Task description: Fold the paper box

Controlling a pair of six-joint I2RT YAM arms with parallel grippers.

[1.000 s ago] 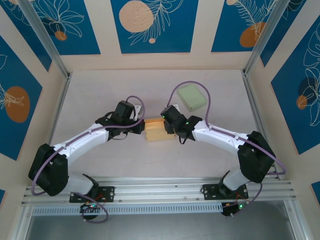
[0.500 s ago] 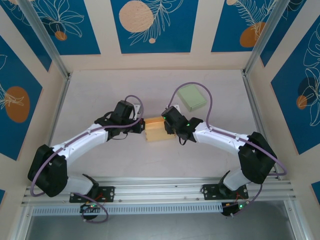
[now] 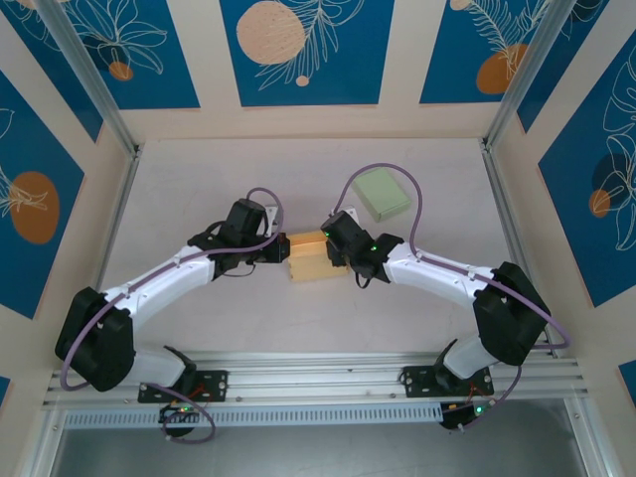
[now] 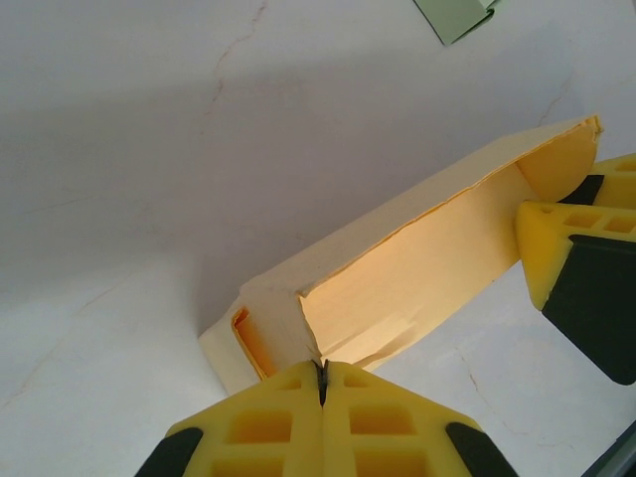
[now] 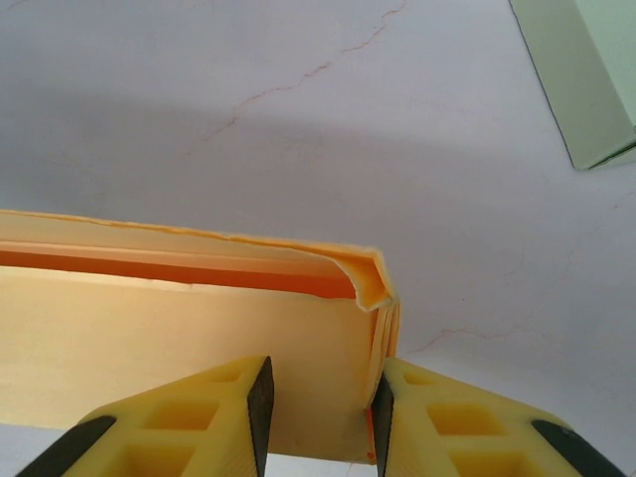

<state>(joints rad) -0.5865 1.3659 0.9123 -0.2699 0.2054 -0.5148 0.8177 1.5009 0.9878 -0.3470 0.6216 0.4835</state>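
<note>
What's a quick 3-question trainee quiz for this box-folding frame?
1. True or false: the green box touches the yellow paper box.
2. The left fingers are: A) wide open; B) shut on a flap of the yellow paper box; C) gripping the green box.
3. Fill in: seen from above, the right fingers are at the yellow paper box's ____ end.
Key: 1 false; 2 B; 3 right.
</note>
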